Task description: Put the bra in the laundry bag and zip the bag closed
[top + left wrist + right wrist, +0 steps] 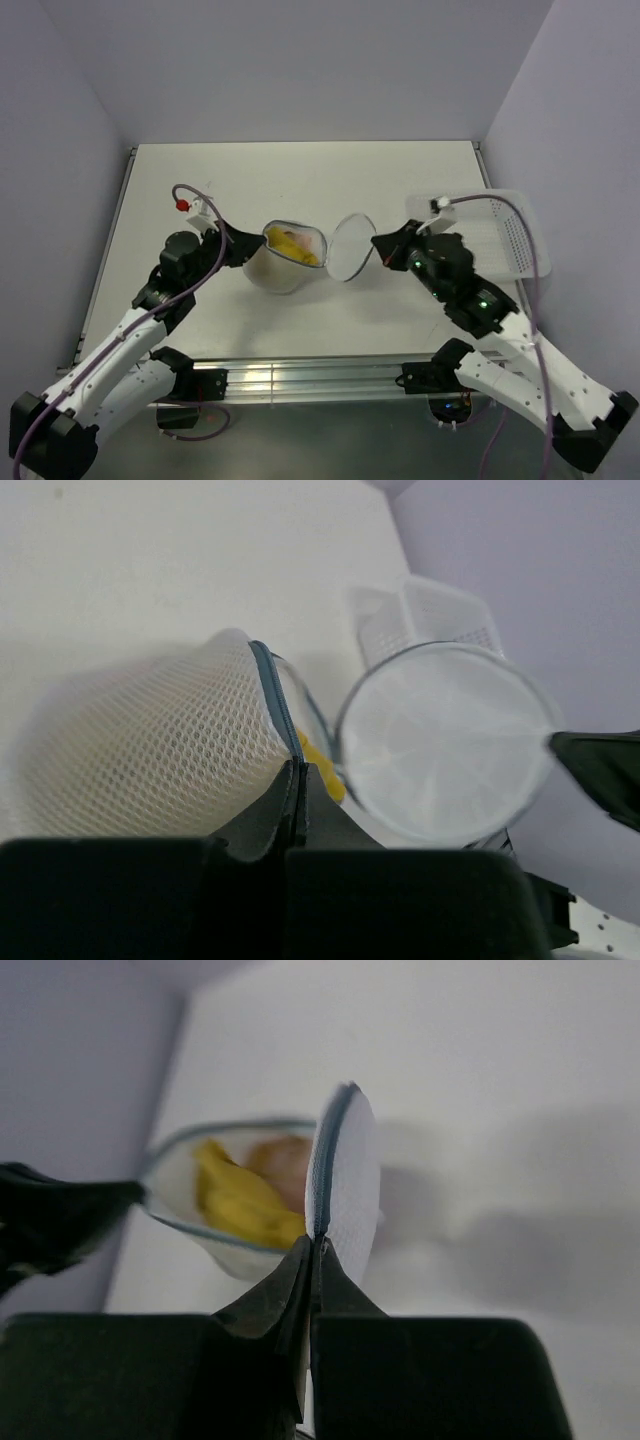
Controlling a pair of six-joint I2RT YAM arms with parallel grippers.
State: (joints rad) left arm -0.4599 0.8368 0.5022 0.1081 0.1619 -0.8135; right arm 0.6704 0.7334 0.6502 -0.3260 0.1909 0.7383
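The laundry bag (283, 264) lies near the middle of the counter (300, 180), a white mesh pouch tipped so that its open mouth faces up and toward the right arm. Inside the mouth we see the bra (294, 246), a crumpled yellow bundle with a paler, peach-toned part behind it in the right wrist view. It sits within the bag's dark zip rim (275, 695). The zip is not closed. The bag's round flap (350, 247) stands on edge just to the right of the mouth, swung away from it, and its translucent mesh disc faces the left wrist camera. We cannot tell from these views where the flap joins the pouch.

The left end effector (248, 246) reaches in from the left, its fingers pressed together and pinching the zip rim on the left side of the mouth. The mesh wall bulges out beside the fingers. The right end effector (379, 244) comes in from the right, its fingers likewise pressed together, gripping the outer edge of the round flap and holding it upright.

A white plastic lattice basket (505, 235) rests at the right edge of the counter, behind the right arm and well apart from the bag.
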